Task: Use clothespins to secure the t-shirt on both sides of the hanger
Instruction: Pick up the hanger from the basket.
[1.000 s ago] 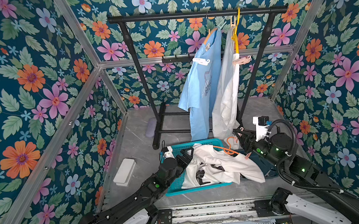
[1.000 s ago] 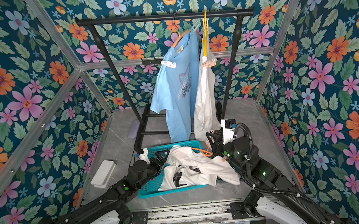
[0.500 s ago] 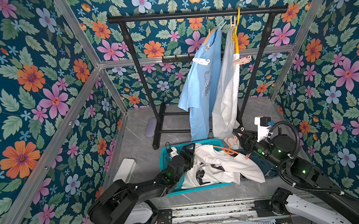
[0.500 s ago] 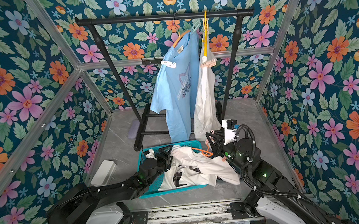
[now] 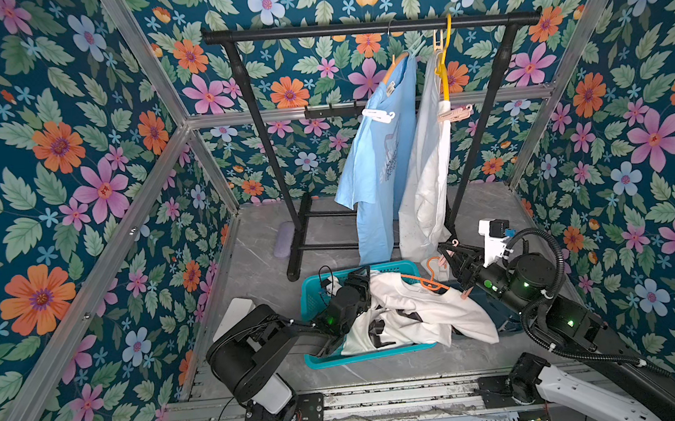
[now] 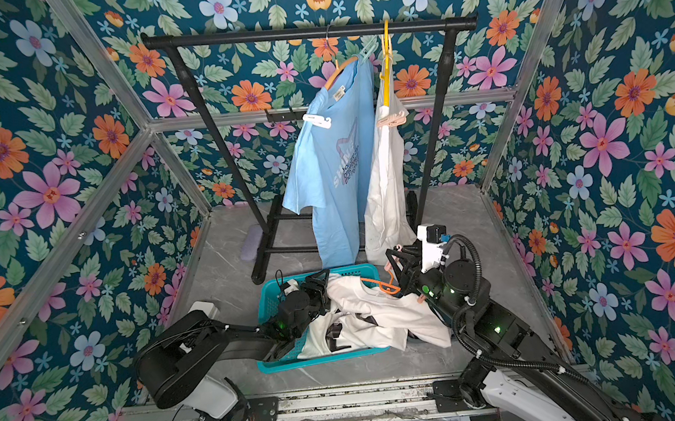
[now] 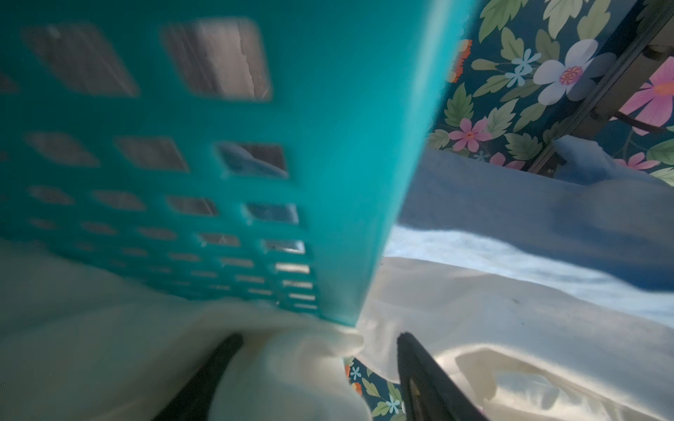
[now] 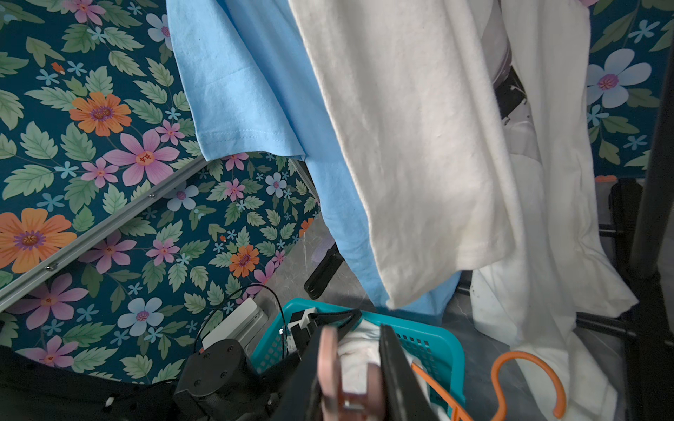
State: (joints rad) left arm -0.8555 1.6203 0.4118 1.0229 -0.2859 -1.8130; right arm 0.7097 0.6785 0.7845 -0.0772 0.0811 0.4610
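Teal basket (image 5: pixel 312 299) wall beside left gripper (image 7: pixel 317 339), jaws apart astride a fold of white shirt (image 5: pixel 420 316) | right gripper (image 8: pixel 350 350) clenched on pink peg (image 8: pixel 327 364), near orange hanger (image 8: pixel 523 354) in that shirt | blue shirt (image 5: pixel 378 166) and hung white shirt (image 5: pixel 425 179) crowd close behind on rack (image 5: pixel 353 29).

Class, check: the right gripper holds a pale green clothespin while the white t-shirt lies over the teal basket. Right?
No: the clothespin in the right gripper is pale pink, not green, as the right wrist view shows. The white t-shirt does lie over the teal basket.
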